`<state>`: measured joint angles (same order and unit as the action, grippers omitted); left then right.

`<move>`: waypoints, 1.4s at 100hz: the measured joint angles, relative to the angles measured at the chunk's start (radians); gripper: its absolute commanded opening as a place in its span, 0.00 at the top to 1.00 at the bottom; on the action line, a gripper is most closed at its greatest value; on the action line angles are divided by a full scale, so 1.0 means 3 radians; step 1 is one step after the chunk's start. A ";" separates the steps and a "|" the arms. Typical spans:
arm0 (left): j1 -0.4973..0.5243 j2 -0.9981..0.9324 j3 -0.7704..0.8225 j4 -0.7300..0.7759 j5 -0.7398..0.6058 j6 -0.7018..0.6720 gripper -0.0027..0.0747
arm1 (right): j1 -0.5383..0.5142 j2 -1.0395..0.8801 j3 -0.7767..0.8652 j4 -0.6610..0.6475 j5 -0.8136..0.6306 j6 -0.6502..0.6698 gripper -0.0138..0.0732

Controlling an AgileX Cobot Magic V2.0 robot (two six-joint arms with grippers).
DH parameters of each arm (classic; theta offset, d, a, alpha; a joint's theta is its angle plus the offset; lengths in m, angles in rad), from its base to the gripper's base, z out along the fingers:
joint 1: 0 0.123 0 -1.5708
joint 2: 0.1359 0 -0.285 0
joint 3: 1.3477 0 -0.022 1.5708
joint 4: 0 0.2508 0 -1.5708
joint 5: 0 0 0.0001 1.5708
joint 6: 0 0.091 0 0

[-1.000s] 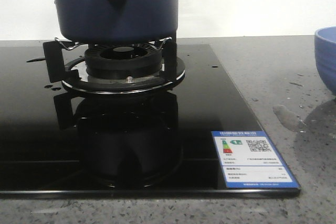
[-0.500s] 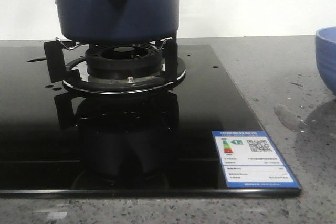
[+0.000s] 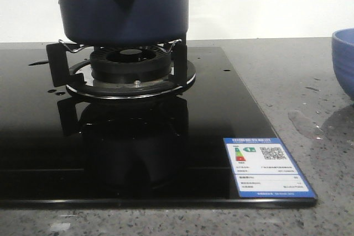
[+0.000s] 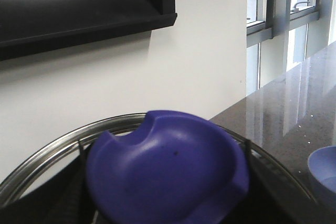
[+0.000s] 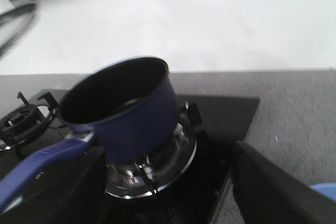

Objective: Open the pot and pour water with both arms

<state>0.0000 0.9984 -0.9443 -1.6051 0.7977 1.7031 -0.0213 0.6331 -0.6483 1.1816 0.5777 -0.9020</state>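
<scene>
The dark navy pot stands on the gas burner, its handle stub with the round hole facing the front camera. In the right wrist view the pot is open with a dark inside, its long blue handle pointing toward my right gripper. That gripper is open and empty, short of the pot, with its dark fingers spread wide. The left wrist view is filled by the lid's blue knob and steel rim, held in the air against the wall. The left fingers are gripping the knob from both sides. The lid's rim also shows in the right wrist view.
The black glass hob carries an energy label at its front right corner. A lighter blue bowl stands on the grey counter to the right, also in the left wrist view. A second burner is beside the pot.
</scene>
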 measured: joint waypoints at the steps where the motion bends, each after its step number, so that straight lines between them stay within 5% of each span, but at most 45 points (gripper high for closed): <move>1: -0.0007 -0.0022 0.0038 0.0000 -0.0012 0.0000 0.54 | 0.0000 0.0018 0.0000 -0.0006 0.0000 0.0007 0.32; 16: -0.0185 -0.0416 0.0400 0.0028 -0.0369 -0.0013 0.54 | -0.0035 0.0345 -0.0081 -0.0184 -0.0005 0.0175 0.32; 27: -0.0328 -0.0632 0.0611 0.0028 -0.0651 -0.0012 0.54 | -0.0183 0.0523 -0.0299 -0.0791 0.0116 0.0709 0.32; 47: -0.0486 -0.0961 0.0752 0.0012 -0.1050 -0.0012 0.54 | -0.0636 0.0930 -0.0877 -0.2087 0.1101 0.2059 0.33; 63: -0.0616 -0.1022 0.0754 -0.0044 -0.1121 -0.0012 0.54 | -0.0825 0.1326 -0.0980 -0.2589 0.1579 0.2435 0.33; 140: -0.0930 -0.1022 0.0767 -0.0091 -0.1362 -0.0012 0.54 | -0.0989 0.1455 -0.1213 -0.2746 0.1642 0.2568 0.33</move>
<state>-0.2790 0.6917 -0.7141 -1.6324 0.3890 1.6997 -0.3181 1.0695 -1.0123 0.3578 1.0703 -0.1316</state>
